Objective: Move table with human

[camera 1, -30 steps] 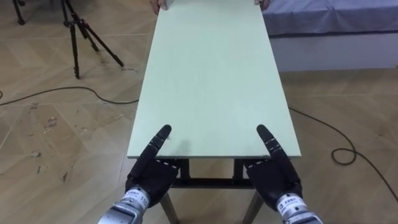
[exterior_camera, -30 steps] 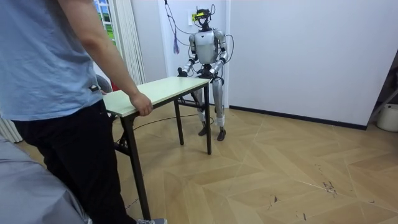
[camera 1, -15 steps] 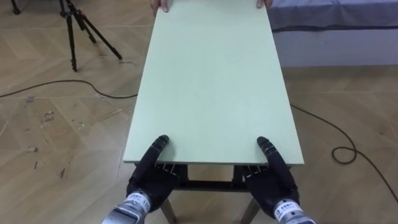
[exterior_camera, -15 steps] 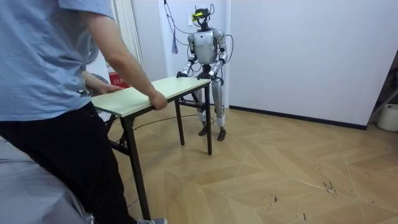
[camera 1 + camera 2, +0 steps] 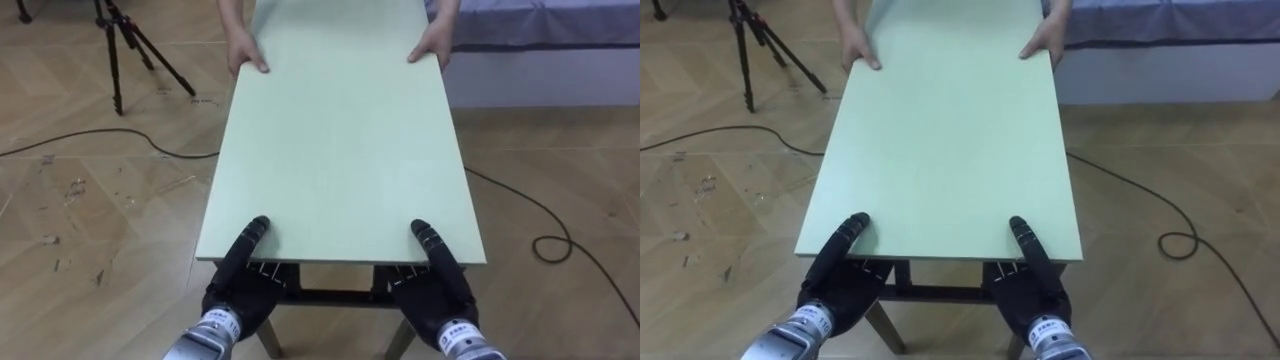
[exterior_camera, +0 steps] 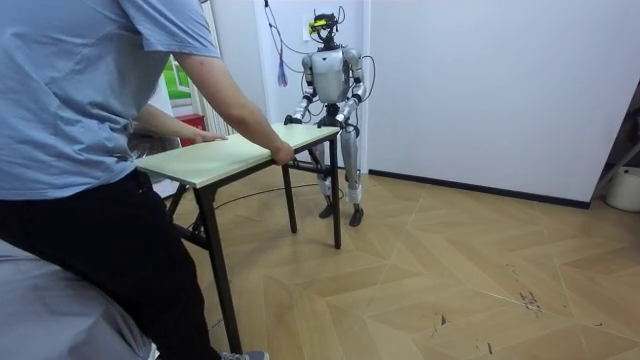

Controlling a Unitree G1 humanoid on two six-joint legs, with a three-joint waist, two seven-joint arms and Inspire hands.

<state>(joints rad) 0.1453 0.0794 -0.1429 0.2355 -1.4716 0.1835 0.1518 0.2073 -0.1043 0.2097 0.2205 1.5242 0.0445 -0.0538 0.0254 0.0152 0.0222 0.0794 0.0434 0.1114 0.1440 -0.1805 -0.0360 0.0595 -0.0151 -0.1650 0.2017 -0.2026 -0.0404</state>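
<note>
The long, stiff, probably heavy table (image 5: 340, 150) stretches from the person's hands (image 5: 245, 52) gripping its long edges to the near edge, clamped by left hand (image 5: 240, 285) and right hand (image 5: 432, 290), thumbs on top, fingers beneath.

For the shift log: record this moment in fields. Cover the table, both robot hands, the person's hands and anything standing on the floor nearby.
table: pale green table with dark legs, lengthwise between robot and person
left hand: at the near edge, left corner
right hand: at the near edge, right corner
person's hands: one on the left long edge, one on the right, about midway along
floor: black tripod, left of the table
robot: standing at the end opposite the person
</note>
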